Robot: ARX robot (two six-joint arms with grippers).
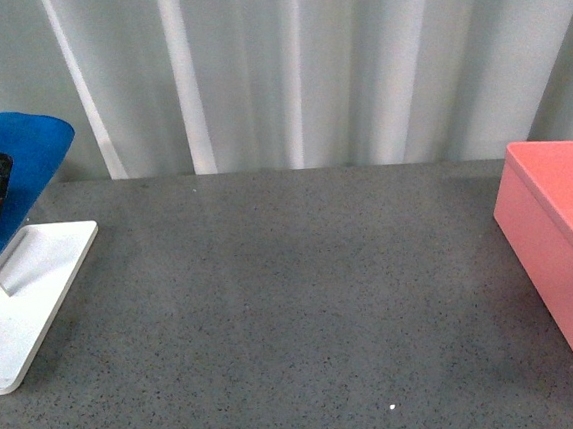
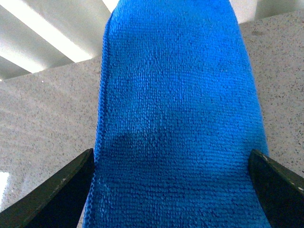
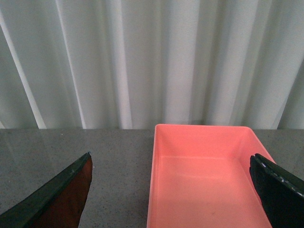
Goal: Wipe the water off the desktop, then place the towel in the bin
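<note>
running off frame — towel [image 1: 22,147] and bin [image 1: 554,236], both cut.

Speckled grey desktop [image 1: 294,304] with a piece at either side.

A flat white rack base [image 1: 25,318] sat on the left part of the desktop, running off the left edge of view. The salmon-pink bin [image 1: 557,261] stood at the far right. The wide stretch between them lay bare but for one tiny white speck [image 1: 393,406] near the front.
</note>
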